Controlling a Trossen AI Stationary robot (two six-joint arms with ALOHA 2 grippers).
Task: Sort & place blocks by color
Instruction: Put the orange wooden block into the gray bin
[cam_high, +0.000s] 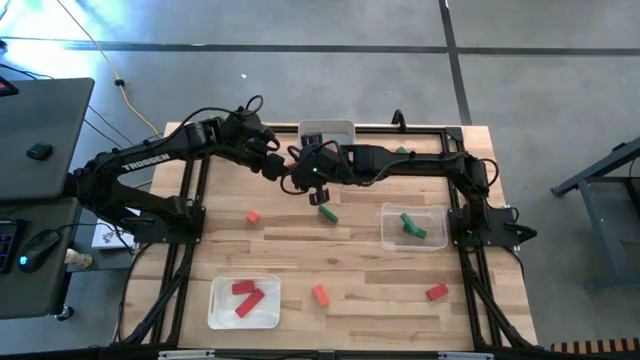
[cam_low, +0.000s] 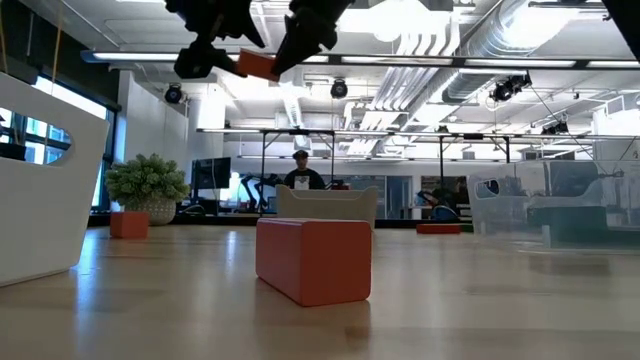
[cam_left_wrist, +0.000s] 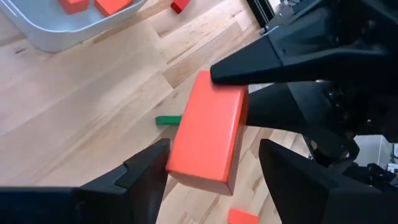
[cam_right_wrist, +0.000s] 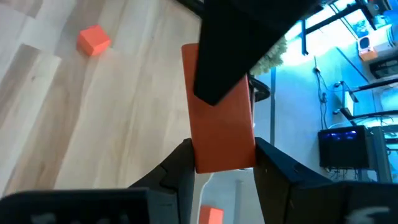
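Note:
An orange-coral block (cam_left_wrist: 205, 137) hangs in mid-air over the far middle of the table, also in the low view (cam_low: 258, 65). My right gripper (cam_right_wrist: 224, 155) is shut on it and reaches in from the table's right (cam_high: 302, 178). My left gripper (cam_left_wrist: 211, 155) comes from the left (cam_high: 278, 165) and is open. Its fingers stand on either side of the block's other end, with a gap showing on one side. A green block (cam_high: 327, 212) and a red block (cam_high: 253, 216) lie flat on the table below. My right gripper pinches the orange-coral block between its two fingers (cam_left_wrist: 249, 65) at one end (cam_right_wrist: 224, 149). It comes slanting down from the table's right, with the fingers along the block's length. The block is lifted clear of the table and sticks out beyond the fingertips toward my left gripper.
A white tray (cam_high: 218, 305) near the front left holds red blocks. A clear tray (cam_high: 388, 228) on the right holds green blocks. Another white tray (cam_high: 327, 130) sits at the far edge. An orange block (cam_high: 320, 294) and a red block (cam_high: 436, 292) lie near the front.

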